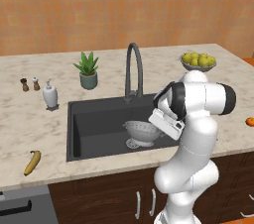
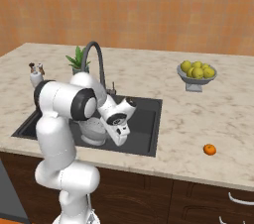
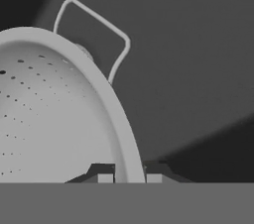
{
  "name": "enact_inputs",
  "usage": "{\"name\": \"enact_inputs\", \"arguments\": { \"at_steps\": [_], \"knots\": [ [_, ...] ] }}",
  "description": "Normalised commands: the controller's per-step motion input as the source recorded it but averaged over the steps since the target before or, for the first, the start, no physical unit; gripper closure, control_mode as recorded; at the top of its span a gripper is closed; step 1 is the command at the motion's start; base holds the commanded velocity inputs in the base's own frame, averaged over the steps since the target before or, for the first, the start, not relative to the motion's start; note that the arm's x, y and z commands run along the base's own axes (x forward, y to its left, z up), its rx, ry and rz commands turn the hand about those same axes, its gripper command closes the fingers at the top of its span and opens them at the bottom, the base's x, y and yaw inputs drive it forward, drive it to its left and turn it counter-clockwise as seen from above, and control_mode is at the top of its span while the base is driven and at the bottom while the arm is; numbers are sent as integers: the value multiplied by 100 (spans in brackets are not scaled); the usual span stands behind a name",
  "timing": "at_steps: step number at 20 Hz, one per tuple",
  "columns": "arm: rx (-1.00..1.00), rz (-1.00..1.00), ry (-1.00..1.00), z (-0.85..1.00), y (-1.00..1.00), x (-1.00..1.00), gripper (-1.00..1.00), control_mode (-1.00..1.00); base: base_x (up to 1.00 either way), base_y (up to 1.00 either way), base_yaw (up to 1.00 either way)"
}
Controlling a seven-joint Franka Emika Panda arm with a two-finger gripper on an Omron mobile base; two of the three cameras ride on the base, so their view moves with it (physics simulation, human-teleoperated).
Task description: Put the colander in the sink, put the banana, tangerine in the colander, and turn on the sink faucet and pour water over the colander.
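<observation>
Colander (image 3: pixel 54 119) sits in sink (image 1: pixel 94 119), hand (image 3: pixel 129 176) fingers astride its rim, grip unclear; no writing.

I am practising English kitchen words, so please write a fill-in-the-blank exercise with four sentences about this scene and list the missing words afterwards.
1. The colander stands inside the ____.
2. The banana lies on the counter, to the ____ of the sink in the left base view.
3. The tangerine lies on the ____.
4. In the hand view, one finger of the tool is on each side of the colander's ____.

Missing words: sink; left; counter; rim
</observation>
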Motion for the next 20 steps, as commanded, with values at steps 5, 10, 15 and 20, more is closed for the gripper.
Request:
{"name": "enact_inputs", "arguments": {
  "at_steps": [5, 10, 15, 20],
  "knots": [
    [0, 1, 0, -44, 10, 36, 100, -100, 0, 0, 0],
    [0, 0, 0, -39, 14, 35, 100, -100, 0, 0, 0],
    [0, 0, 0, -35, 5, 45, 100, -100, 0, 0, 0],
    [0, 0, -1, -33, 0, 33, 100, -100, 0, 0, 0]
  ]
}}
